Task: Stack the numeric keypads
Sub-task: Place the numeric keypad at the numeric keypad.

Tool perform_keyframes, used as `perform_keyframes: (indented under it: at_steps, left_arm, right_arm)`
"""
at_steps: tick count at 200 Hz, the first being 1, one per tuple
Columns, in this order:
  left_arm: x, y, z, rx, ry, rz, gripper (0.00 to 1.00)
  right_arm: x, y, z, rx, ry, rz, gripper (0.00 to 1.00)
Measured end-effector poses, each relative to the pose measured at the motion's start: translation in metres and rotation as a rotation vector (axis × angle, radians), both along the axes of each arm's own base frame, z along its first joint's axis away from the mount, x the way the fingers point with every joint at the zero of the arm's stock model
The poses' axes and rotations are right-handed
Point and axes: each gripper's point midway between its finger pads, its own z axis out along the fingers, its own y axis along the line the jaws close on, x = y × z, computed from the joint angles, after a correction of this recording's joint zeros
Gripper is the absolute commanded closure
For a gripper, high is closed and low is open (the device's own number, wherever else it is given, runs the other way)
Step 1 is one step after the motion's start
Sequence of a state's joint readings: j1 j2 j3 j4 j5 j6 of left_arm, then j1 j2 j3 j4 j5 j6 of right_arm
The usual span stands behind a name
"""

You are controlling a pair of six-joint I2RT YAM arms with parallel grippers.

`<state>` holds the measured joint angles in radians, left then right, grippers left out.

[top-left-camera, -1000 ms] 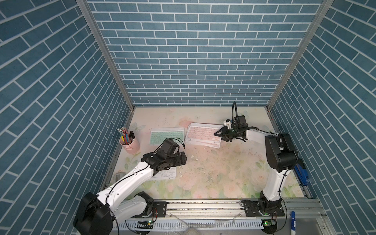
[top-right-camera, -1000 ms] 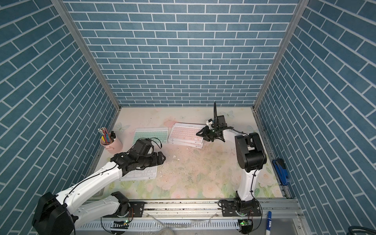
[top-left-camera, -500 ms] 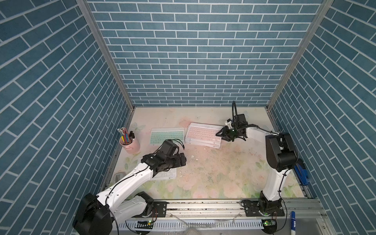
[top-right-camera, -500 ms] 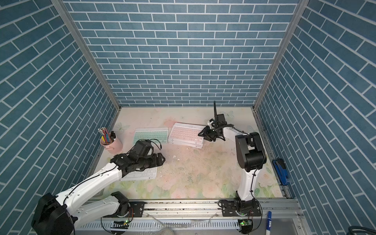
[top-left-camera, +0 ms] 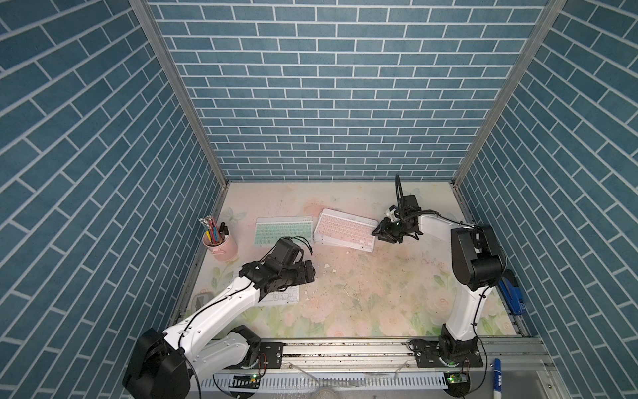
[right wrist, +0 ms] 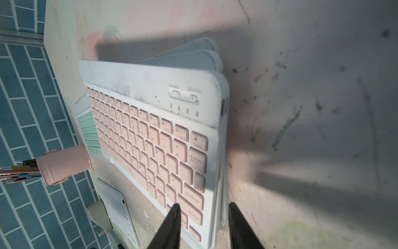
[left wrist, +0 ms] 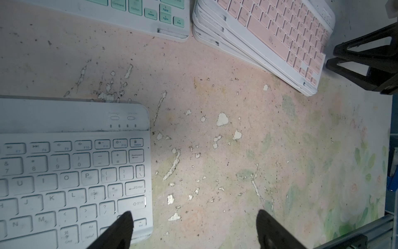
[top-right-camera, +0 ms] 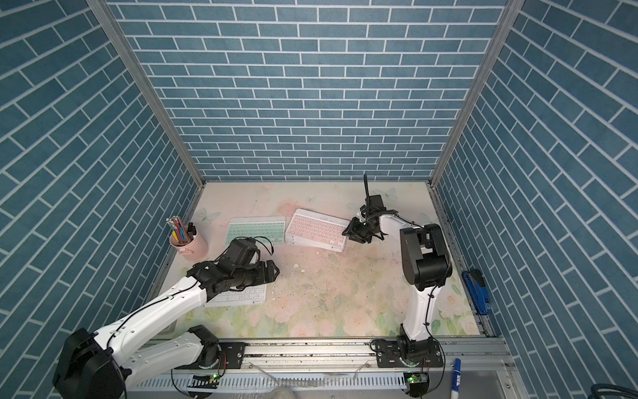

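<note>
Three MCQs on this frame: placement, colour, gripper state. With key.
1. The green keypad lies: A) between pencil cup and stack; B) atop the stack; C) inside the cup.
2. The stack's top keys: A) yellow; B) pink; C) green.
3. The left gripper is: A) open, one finger over a corner of the white keypad; B) shut on it; C) shut, empty.
Key: A, seen in both top views; B, pink in the right wrist view; A, fingers apart in the left wrist view.
</note>
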<state>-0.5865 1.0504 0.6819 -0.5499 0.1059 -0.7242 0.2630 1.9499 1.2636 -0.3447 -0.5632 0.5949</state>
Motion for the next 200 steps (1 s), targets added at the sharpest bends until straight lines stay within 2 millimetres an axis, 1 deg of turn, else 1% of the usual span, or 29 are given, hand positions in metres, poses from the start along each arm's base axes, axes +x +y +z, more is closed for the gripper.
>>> perform_keyframes:
  at_steps: [25, 45, 67, 84, 102, 123, 135, 150, 175, 200]
  left_arm:
    - [-0.003, 0.007, -0.006, 0.034, 0.010, 0.010, 0.10]
    - [-0.003, 0.013, -0.012, 0.067, 0.013, 0.018, 0.10]
    - [-0.004, 0.018, -0.025, 0.110, 0.038, 0.021, 0.10]
    - [-0.006, 0.020, -0.043, 0.143, 0.068, 0.019, 0.10]
    - [-0.008, 0.022, -0.061, 0.163, 0.094, 0.012, 0.10]
    - [-0.006, 0.020, -0.074, 0.172, 0.111, 0.007, 0.10]
    - [-0.002, 0.018, -0.076, 0.171, 0.105, 0.004, 0.10]
    - [0.004, 0.014, -0.076, 0.160, 0.083, 0.004, 0.10]
    - [0.011, 0.010, -0.075, 0.147, 0.063, 0.004, 0.10]
    - [0.015, 0.005, -0.075, 0.132, 0.050, 0.002, 0.11]
  right_arm:
    - [-0.001, -0.008, 0.000, -0.029, -0.001, -0.018, 0.61]
    - [-0.009, -0.014, 0.009, -0.044, -0.023, -0.028, 0.61]
    - [-0.026, -0.020, 0.022, -0.047, -0.054, -0.036, 0.61]
    - [-0.042, -0.025, 0.029, -0.041, -0.073, -0.041, 0.61]
    - [-0.060, -0.029, 0.032, -0.036, -0.082, -0.044, 0.61]
    - [-0.080, -0.032, 0.035, -0.031, -0.086, -0.044, 0.61]
    - [-0.087, -0.032, 0.038, -0.027, -0.093, -0.043, 0.61]
    - [-0.091, -0.032, 0.045, -0.020, -0.107, -0.046, 0.61]
    - [-0.091, -0.032, 0.059, -0.007, -0.144, -0.046, 0.61]
    - [-0.091, -0.032, 0.063, -0.004, -0.155, -0.046, 0.61]
